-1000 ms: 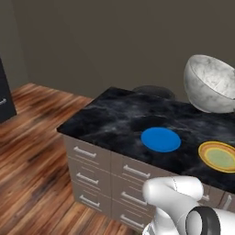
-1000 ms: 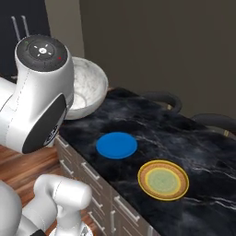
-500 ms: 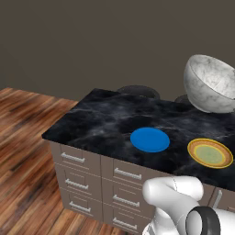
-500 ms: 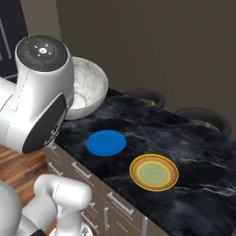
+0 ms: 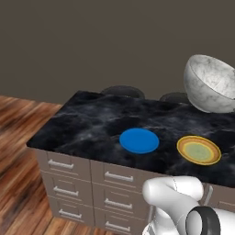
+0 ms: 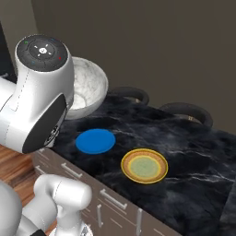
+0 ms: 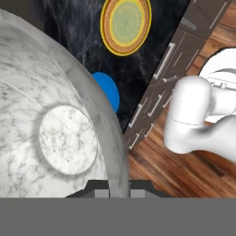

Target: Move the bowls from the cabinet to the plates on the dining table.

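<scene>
Marbled bowl (image 5: pixel 212 84) hung tilted in the air above the table (image 5: pixel 87 124), its rim pinched in the closed gripper (image 7: pixel 119 190). Below on the marble lay the blue plate (image 5: pixel 139 140) and, well apart, the yellow plate (image 5: pixel 198 149).

1. The marbled bowl (image 5: pixel 212 83) runs off the right edge of the left base view; what holds it lies outside that picture.
2. In the right base view the arm covers the bowl's (image 6: pixel 87 85) left part.
3. In the hand view the bowl (image 7: pixel 50 124) is cut by the left edge and hides most of the blue plate (image 7: pixel 109 92).
4. The yellow plate (image 7: pixel 125 24) is clipped at the top there.
5. Gripper (image 7: pixel 119 188): the fingertips barely show at the bowl's rim, closed on it.
6. The table (image 6: pixel 193 156) runs off the top edge.
</scene>
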You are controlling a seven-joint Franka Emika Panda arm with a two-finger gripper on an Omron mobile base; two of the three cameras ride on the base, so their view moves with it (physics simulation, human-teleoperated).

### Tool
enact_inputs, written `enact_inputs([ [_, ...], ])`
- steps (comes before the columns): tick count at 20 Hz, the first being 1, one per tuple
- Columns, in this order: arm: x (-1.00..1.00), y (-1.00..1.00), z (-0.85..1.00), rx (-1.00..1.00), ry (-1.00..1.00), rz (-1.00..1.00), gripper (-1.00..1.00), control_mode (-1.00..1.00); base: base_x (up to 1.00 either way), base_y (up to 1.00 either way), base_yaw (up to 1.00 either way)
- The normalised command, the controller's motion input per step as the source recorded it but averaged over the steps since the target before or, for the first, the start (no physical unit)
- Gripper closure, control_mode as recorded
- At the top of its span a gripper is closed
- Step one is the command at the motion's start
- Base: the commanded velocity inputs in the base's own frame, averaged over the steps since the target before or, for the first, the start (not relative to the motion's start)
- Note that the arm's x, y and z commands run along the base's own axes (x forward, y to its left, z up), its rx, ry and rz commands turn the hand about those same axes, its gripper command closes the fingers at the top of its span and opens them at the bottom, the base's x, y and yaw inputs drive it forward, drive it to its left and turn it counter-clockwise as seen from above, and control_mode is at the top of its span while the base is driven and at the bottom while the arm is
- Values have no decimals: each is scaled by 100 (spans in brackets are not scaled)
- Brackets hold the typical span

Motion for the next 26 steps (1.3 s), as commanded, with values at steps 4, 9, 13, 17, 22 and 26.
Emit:
enact_inputs([
  [4, 0, 0, 0, 0, 0, 0, 100, 100, 0, 0, -25],
  [9, 0, 0, 0, 0, 0, 0, 100, 100, 0, 0, -25],
  [13, 0, 0, 0, 0, 0, 0, 100, 100, 0, 0, -25],
  [17, 0, 0, 0, 0, 0, 0, 100, 100, 0, 0, -25],
  [22, 0, 0, 0, 0, 0, 0, 100, 100, 0, 0, -25],
  [26, 0, 0, 0, 0, 0, 0, 100, 100, 0, 0, -25],
])
